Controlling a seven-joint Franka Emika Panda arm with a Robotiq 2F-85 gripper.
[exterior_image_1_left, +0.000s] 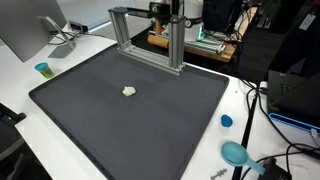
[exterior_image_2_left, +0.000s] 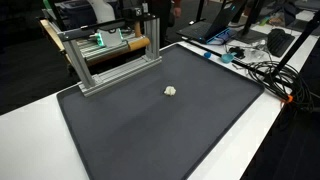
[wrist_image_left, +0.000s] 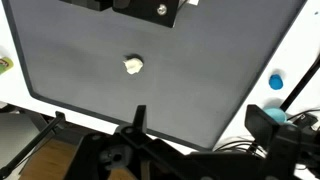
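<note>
White crumpled lump (exterior_image_1_left: 129, 91) lies alone near the middle of a large dark grey mat (exterior_image_1_left: 90, 120), well apart from the aluminium frame (exterior_image_1_left: 177, 45) at the mat's far edge. In the wrist view the gripper (wrist_image_left: 199, 122) hangs well above the lump, jaws wide apart, empty and touching nothing. Any approach would go best centred squarely over the lump, coming straight down.

A white bench (exterior_image_1_left: 18, 88) carries a large dark grey mat (exterior_image_1_left: 130, 125) that covers most of its top. Near the middle of the mat lies a small crumpled white lump (exterior_image_1_left: 129, 91), well apart from the aluminium frame (exterior_image_1_left: 150, 58) standing at the mat's far edge. On the bare bench beside the mat are a small teal cup (exterior_image_1_left: 42, 69), a blue cap (exterior_image_1_left: 226, 121), a round teal object (exterior_image_1_left: 236, 153) and loose black cables (exterior_image_1_left: 262, 105).
</note>
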